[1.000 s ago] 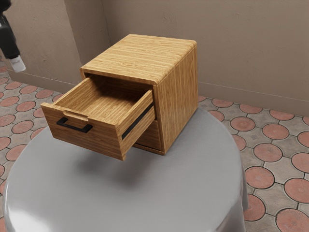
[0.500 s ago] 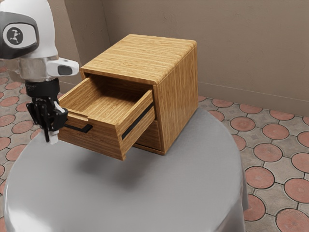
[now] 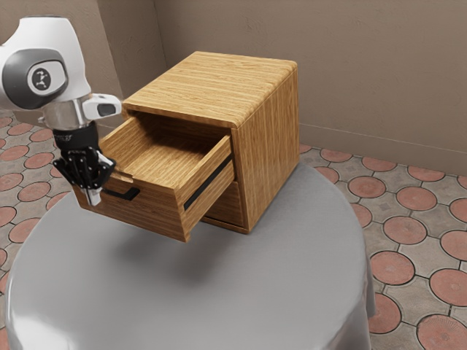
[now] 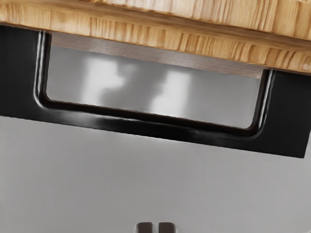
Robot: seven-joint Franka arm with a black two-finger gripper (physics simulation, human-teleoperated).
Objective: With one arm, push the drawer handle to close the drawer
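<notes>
Open drawer, black handle partly hidden, robot arm cut off

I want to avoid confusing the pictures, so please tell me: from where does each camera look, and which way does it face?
Exterior view: raised beside the table, looking slantwise down at the cabinet and its open drawer; the arm and pincer show at the exterior view's left.
Wrist view: mounted on the arm above the pincer, looking down past the handle to the table; two fingertips show at the lower edge.
Shared: drawer, handle, table and the pincer's tips.
</notes>
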